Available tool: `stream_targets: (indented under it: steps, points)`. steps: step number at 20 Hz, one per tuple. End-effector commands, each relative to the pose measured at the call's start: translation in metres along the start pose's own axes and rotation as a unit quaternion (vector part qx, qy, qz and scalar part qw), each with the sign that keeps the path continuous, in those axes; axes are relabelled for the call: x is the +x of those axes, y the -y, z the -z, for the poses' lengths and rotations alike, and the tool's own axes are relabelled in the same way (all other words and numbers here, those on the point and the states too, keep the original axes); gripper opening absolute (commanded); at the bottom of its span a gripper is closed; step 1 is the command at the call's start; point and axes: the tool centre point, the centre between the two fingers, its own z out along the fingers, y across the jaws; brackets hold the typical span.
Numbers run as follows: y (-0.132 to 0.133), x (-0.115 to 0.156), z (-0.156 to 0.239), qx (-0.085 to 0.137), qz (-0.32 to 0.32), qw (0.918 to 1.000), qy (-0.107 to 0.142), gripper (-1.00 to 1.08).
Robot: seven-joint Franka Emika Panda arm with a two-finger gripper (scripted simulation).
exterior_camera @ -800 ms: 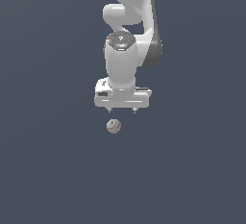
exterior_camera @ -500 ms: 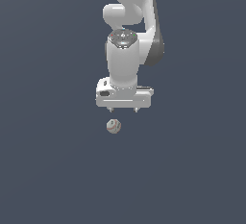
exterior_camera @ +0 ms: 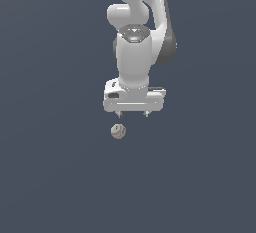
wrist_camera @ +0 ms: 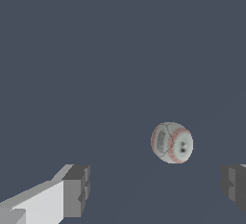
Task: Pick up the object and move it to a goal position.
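White Panda arm pointing down, gripper [exterior_camera: 132, 114] with jaws spread wide and holding nothing, off-white red-stitched ball [exterior_camera: 118, 131] on dark grey floor [exterior_camera: 50, 177] just below fingertips, nearer the exterior view's left finger, no contact with either finger [wrist_camera: 77, 189].

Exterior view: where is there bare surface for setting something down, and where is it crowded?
The grey surface is bare on both sides of the arm and in front of the ball. The only crowded spot is just under the open hand, where the ball sits close to its fingertips, toward the exterior view's left finger.
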Motion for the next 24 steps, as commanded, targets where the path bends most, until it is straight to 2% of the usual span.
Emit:
stream_targets:
  steps: [1,10,17,24]
  points:
    - [-0.002,0.000,-0.004,0.000,-0.008,1.0000,0.002,1.00]
    - [-0.025,-0.006,-0.038,-0.003,-0.089,0.9959,0.017,1.00]
    - [-0.051,-0.016,-0.076,-0.012,-0.180,0.9831,0.032,1.00]
    - [-0.065,-0.023,-0.096,-0.018,-0.228,0.9727,0.040,1.00]
